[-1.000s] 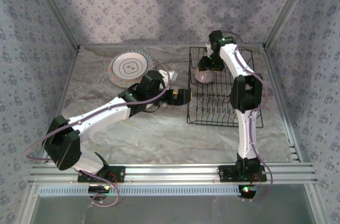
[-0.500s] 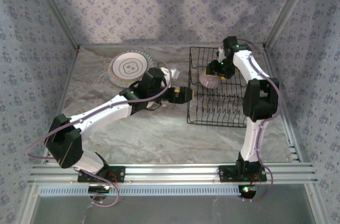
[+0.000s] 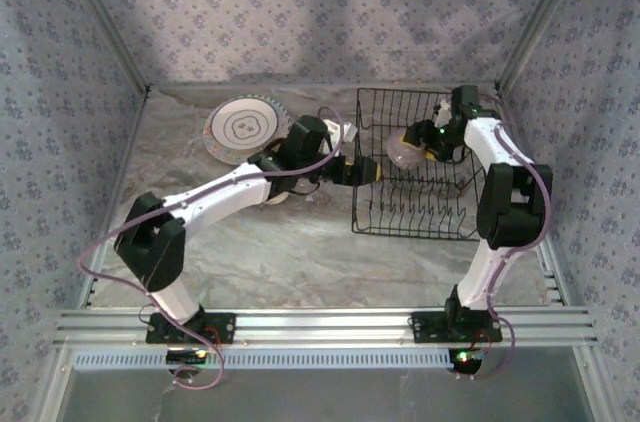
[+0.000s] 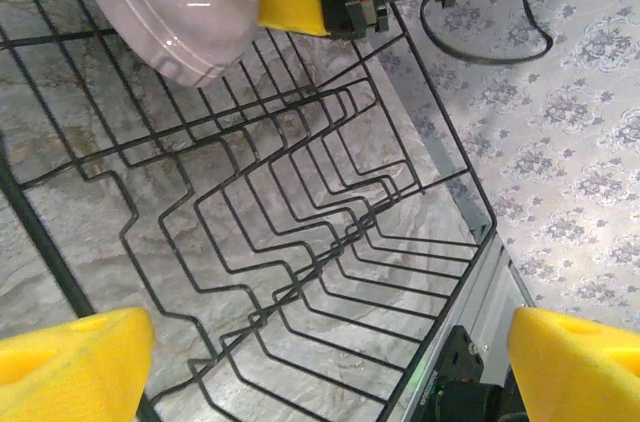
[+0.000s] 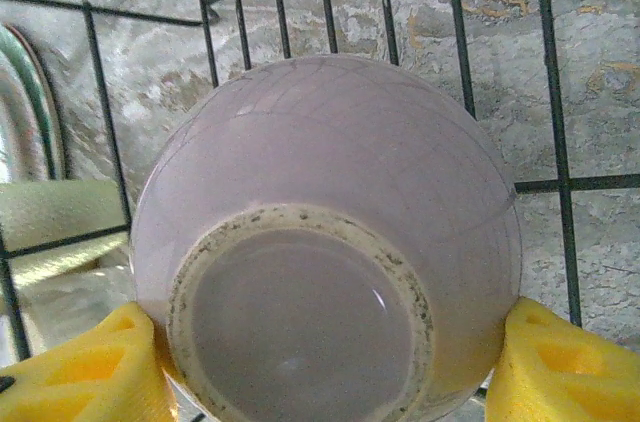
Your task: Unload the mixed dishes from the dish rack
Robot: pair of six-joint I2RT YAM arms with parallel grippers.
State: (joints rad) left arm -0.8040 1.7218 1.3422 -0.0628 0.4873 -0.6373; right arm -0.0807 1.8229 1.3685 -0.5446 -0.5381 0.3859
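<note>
Left gripper was wide open with nothing between its pads, moving in over the side wall of the dish rack. Just ahead of it, the right gripper had the lilac bowl clamped between its yellow pads over the rack's wire floor. Off behind the left gripper, a ringed plate lay flat on the desk.

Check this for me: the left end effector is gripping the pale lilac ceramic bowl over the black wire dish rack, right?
Wrong arm: the right end effector is gripping the pale lilac ceramic bowl over the black wire dish rack. The right wrist view shows its yellow pads clamping it.
</note>
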